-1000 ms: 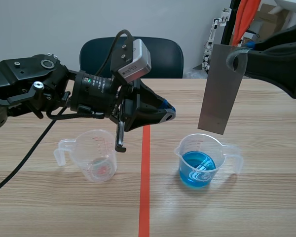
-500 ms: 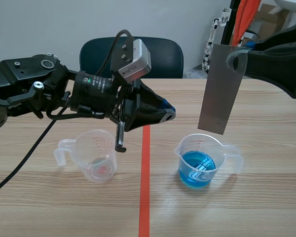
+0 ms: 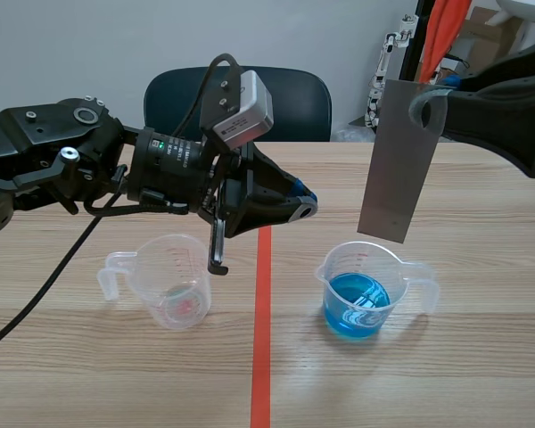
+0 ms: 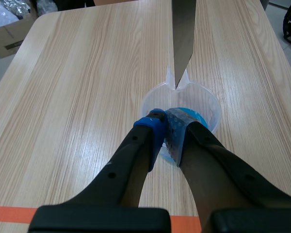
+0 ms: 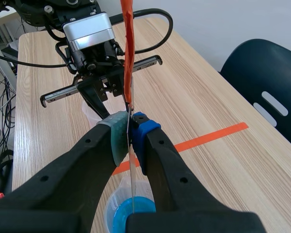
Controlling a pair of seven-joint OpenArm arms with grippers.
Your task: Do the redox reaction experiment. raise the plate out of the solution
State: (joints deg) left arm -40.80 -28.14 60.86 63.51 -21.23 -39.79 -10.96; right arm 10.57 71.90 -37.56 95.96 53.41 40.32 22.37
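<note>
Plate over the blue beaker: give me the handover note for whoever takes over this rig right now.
Right end effector: shut on the grey plate, gripping its upper part.
Left end effector: shut on nothing, raised between the two beakers.
The plate hangs upright over the beaker of blue solution, its lower edge clear of the liquid.
A second clear beaker stands on the left arm's side.
Done: the plate is out of the solution.
Left: probably nothing in this step; keep the grip firm.
</note>
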